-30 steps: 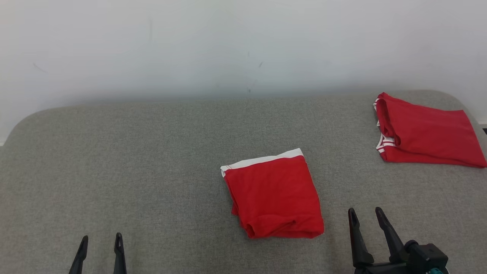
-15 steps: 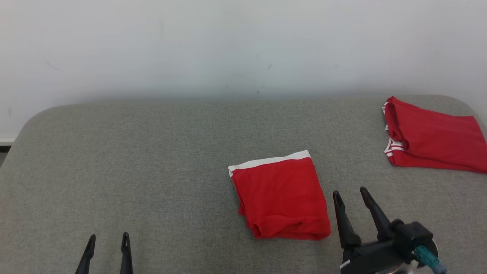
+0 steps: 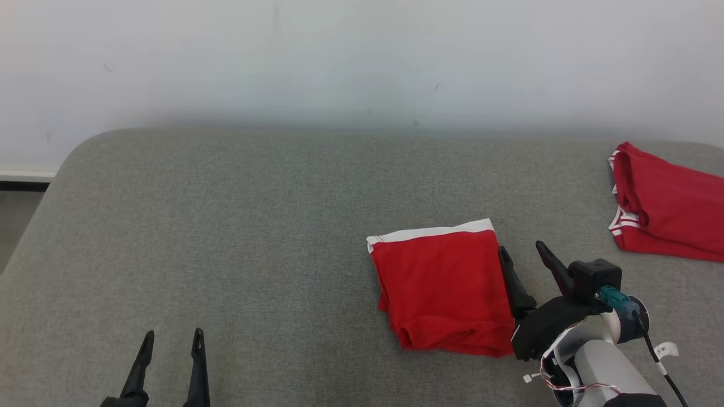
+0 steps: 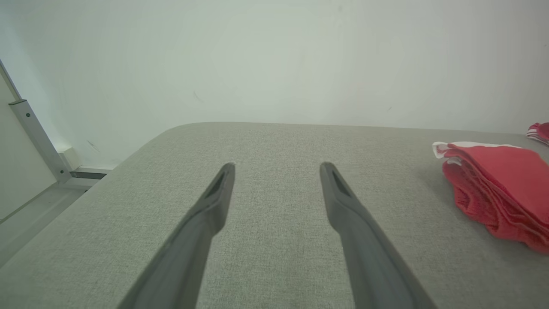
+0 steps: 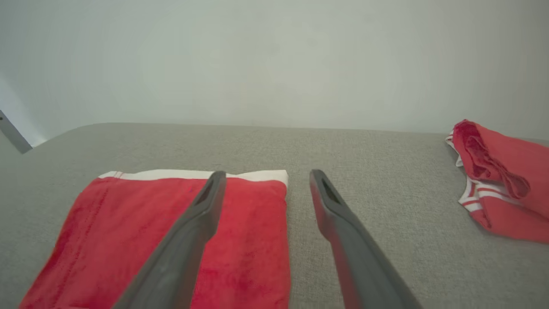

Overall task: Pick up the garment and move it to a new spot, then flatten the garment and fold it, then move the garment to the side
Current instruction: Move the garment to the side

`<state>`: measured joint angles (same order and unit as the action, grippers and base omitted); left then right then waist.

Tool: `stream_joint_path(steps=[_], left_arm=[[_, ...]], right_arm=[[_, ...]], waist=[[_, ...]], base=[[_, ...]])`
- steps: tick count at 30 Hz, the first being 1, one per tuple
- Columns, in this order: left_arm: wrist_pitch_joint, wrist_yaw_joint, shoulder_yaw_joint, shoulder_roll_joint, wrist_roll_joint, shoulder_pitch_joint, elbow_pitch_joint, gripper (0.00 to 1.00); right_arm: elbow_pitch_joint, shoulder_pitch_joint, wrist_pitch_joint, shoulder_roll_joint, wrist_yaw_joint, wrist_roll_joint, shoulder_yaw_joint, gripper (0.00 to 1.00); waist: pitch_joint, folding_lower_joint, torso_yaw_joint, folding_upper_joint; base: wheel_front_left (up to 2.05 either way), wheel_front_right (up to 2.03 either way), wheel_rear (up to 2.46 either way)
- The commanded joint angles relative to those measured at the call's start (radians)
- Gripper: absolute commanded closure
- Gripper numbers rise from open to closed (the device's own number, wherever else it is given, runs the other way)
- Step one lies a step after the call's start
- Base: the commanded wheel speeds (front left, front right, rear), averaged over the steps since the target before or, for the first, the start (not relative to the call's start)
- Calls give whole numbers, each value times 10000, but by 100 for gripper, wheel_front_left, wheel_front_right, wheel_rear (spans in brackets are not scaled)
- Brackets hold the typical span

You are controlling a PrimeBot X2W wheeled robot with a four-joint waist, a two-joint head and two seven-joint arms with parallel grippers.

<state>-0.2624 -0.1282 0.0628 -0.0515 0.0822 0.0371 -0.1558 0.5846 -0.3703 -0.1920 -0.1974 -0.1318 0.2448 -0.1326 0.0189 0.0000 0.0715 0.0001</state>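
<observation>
A folded red garment with a white band along its far edge lies on the grey padded surface. My right gripper is open at the garment's right edge. In the right wrist view the gripper straddles that edge: one finger is over the red garment, the other over bare grey fabric. My left gripper is open and holds nothing near the front left, far from the garment. In the left wrist view the left gripper points over bare surface, with the garment off to the right.
A second folded red garment with white stripes lies at the far right, and it is also in the right wrist view. A white wall backs the surface. The surface's rounded left edge drops to the floor.
The head camera has turned, shifting the whole picture rightward. My right gripper has moved forward and left, from near the garment's front right corner up along its right edge. Left gripper unchanged.
</observation>
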Motion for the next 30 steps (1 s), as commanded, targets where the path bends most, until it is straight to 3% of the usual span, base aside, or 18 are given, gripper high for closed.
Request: stream_joint_path(steps=[1,16,17,19,20,30], left_arm=[[-32,-4,-14,12,60,-76,-16,0],[-32,-11,15,17,126,-622,-49,0],[-32,-12,30,16,130,-633,-52,0],[-32,-12,58,18,154,-659,-53,0],[-32,-10,71,17,171,-678,-54,0],[-32,8,110,18,260,-941,-33,0]], right_arm=[[247,-164,32,-9,29,33,3,0],[4147,-1441,87,278,29,208,-389,0],[4274,-1410,62,345,29,267,-470,20],[4443,-1420,15,474,29,441,-593,93],[4505,-1443,21,492,29,494,-674,100],[4378,-2878,-380,-142,31,821,-1295,100]], waist=[[248,0,227,-1],[1021,0,580,-1],[1031,0,573,-1],[1052,0,539,-1],[1060,0,512,-1],[1492,0,307,-1]], base=[[0,0,0],[0,0,0],[0,0,0],[0,0,0],[0,0,0],[0,0,0]])
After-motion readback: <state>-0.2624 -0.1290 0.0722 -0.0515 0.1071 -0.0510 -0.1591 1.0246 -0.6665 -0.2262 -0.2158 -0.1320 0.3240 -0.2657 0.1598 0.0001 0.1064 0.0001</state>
